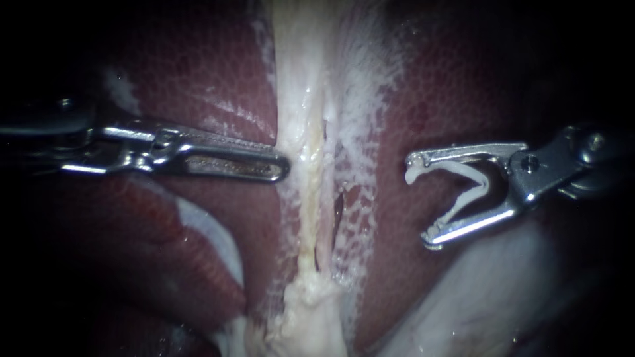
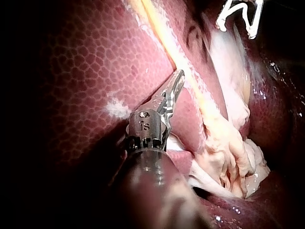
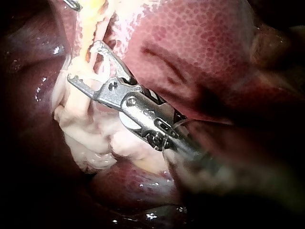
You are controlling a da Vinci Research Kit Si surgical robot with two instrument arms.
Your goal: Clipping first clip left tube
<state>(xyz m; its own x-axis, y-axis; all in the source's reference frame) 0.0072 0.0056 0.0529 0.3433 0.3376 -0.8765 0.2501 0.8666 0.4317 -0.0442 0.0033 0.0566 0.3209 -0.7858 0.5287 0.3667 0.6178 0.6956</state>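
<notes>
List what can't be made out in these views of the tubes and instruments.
1. Endoscope view: the separate tubes inside the pale tissue band. Pale film covers them, so the left tube cannot be singled out.
2. Endoscope view: the shafts of the silver left instrument and silver right instrument fade into darkness.
3. Right wrist view: the white V-shaped clip in the right instrument's jaws blends into the pale tissue behind, and the left instrument is cut off by the edge.

Mottled, glistening dark-red liver (image 1: pixel 218 73)

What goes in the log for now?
left instrument: jaws shut, tip by tube | right instrument: jaws hold clip, short of tube
</notes>
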